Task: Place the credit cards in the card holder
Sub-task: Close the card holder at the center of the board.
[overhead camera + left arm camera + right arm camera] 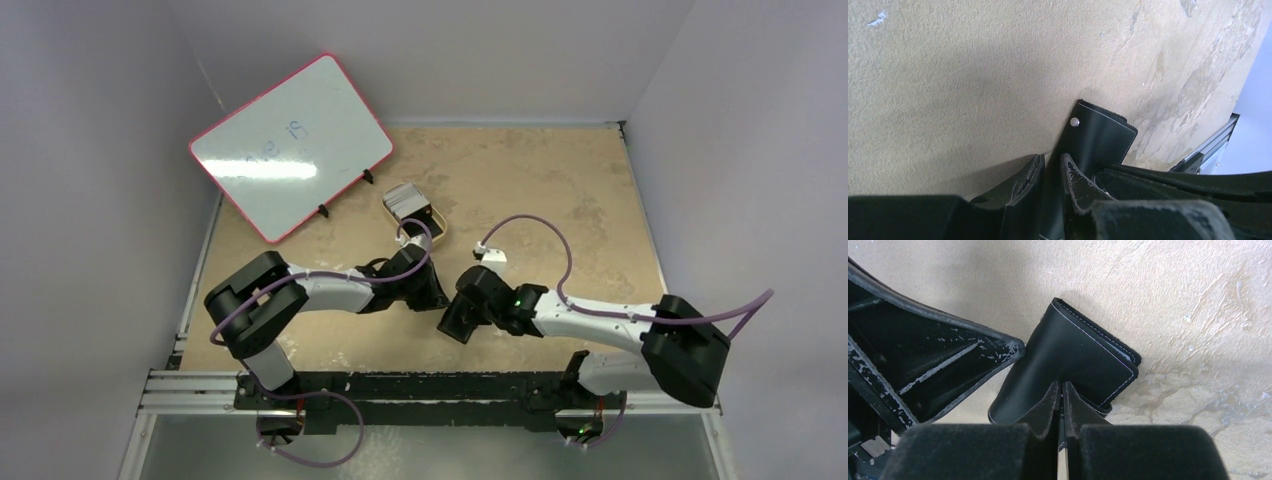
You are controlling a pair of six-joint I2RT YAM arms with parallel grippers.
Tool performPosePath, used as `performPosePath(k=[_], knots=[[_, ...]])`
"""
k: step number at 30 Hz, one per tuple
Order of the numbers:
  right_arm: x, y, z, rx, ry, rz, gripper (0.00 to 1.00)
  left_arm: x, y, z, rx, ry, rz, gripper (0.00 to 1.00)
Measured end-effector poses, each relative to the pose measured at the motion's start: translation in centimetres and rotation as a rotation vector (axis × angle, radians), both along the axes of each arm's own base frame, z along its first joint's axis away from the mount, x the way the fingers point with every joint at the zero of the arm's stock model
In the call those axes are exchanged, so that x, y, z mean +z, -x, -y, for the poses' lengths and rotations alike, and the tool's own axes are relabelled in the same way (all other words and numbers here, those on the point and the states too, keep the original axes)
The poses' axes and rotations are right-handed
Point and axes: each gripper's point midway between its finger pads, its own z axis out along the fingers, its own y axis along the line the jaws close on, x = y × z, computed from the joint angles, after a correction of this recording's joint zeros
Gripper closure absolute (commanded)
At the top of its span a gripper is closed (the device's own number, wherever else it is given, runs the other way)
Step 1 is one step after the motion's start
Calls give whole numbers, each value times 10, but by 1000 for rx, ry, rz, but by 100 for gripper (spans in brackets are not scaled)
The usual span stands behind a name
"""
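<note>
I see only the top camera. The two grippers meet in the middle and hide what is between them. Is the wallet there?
Observer: Yes. The right wrist camera shows the black wallet, with the right gripper shut on it.
Operator: And the left gripper?
Observer: Its own camera shows the left gripper slightly open at a flap that bears a small metal snap.
Operator: Are any cards inside already?
Observer: None shows in either wrist camera; the cards are only in your view.
</note>
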Motion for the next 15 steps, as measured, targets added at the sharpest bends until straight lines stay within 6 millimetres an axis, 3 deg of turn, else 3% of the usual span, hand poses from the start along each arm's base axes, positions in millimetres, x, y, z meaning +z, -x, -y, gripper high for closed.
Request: performPosePath(k=[15], knots=[[-4,21,-19,-42,169,85,99,0,-6,-6,9,-52,-19,82]])
